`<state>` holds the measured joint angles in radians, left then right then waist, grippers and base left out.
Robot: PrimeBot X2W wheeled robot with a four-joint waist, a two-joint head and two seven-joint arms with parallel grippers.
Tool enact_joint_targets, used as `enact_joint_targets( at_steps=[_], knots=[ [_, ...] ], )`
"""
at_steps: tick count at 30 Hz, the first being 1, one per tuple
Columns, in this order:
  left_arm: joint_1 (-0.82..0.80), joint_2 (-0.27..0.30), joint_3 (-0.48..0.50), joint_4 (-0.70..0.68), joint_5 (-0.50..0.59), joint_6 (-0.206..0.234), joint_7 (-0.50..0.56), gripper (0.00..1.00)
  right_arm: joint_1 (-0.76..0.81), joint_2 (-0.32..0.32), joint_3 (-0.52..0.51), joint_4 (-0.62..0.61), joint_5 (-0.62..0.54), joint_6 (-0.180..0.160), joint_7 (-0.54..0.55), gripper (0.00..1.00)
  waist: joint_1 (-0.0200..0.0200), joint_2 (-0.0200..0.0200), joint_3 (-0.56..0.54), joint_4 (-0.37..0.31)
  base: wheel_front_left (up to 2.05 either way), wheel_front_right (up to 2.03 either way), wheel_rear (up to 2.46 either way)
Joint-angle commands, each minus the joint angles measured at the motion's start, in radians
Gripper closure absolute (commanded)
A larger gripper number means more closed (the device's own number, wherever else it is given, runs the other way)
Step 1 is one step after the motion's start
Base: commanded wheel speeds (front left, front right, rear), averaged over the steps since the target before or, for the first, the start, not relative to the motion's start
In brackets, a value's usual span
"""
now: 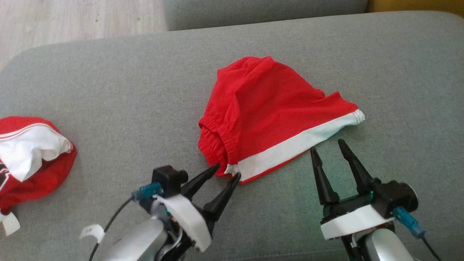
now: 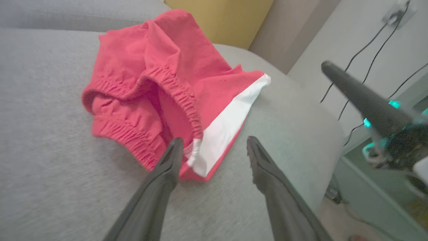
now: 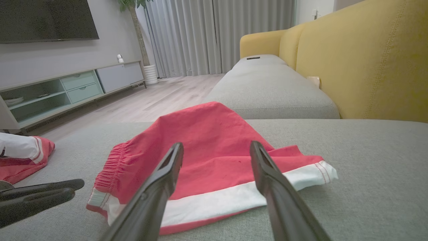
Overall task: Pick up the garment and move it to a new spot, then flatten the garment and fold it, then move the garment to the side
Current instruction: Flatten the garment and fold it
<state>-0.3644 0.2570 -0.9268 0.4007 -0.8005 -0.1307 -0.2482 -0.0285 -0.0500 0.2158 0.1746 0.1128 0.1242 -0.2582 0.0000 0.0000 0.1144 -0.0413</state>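
On the grey sofa cushion point(image 1: 108, 90) the red garment point(image 1: 268, 108) lies rumpled mid-frame. The left gripper point(image 1: 227, 170), lower centre, has its jaws apart at the garment's near corner. The right gripper point(image 1: 326, 145), lower right, gapes wide and empty.

Grey cushion point(image 1: 108, 90); other red-white garment point(image 1: 32, 156) crumpled at its left edge.

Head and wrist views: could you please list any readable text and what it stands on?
None is readable.
The red shorts show no print.
The second garment has a dark mark, cut off and illegible.
The cable tag looks blank.
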Motion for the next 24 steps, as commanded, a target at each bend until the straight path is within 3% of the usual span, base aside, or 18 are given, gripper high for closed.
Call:
enact_joint_targets(
  at_steps=[1,4,7,20,21,22,23,24],
  knots=[
    [-0.034,0.052,0.016,-0.035,0.092,0.004,-0.013,0.0,-0.005,0.0,0.023,-0.028,-0.002,0.007,-0.004,0.0,0.0,0.0,-0.006,0.001,0.0,0.0,0.0],
    [-0.039,0.08,-0.003,-0.023,0.228,0.044,-0.013,0.0,0.002,0.0,0.022,-0.026,-0.004,0.007,-0.004,0.0,0.0,0.0,-0.013,0.0,0.0,0.0,0.0],
    [-0.039,0.069,-0.005,-0.006,0.297,0.071,-0.013,0.0,0.007,0.0,0.02,-0.026,-0.004,0.007,-0.004,0.0,0.0,0.0,-0.017,-0.003,0.0,0.0,0.0],
    [-0.084,-0.019,0.03,0.128,0.306,0.05,-0.013,0.0,0.002,0.0,0.025,-0.027,-0.012,0.007,-0.004,0.0,0.0,0.0,0.002,-0.023,0.0,0.0,0.0],
    [-0.09,-0.022,0.032,0.136,0.309,0.048,-0.013,0.16,0.001,0.0,0.025,-0.027,-0.012,0.007,-0.004,0.0,0.0,0.0,0.004,-0.025,0.0,0.0,0.0],
    [-0.095,-0.024,0.037,0.14,0.312,0.048,-0.013,0.58,0.001,0.0,0.024,-0.028,-0.013,0.007,-0.004,0.0,0.0,0.0,0.007,-0.027,0.0,0.0,0.0],
    [-0.099,-0.027,0.044,0.142,0.314,0.048,-0.013,0.65,0.0,0.0,0.022,-0.028,-0.013,0.007,-0.004,0.0,0.0,0.0,0.009,-0.028,0.0,0.0,0.0],
    [-0.1,-0.029,0.05,0.144,0.314,0.047,-0.013,0.82,0.0,0.0,0.02,-0.028,-0.014,0.007,-0.004,0.0,0.0,0.0,0.011,-0.028,0.0,0.0,0.0]
  ],
)
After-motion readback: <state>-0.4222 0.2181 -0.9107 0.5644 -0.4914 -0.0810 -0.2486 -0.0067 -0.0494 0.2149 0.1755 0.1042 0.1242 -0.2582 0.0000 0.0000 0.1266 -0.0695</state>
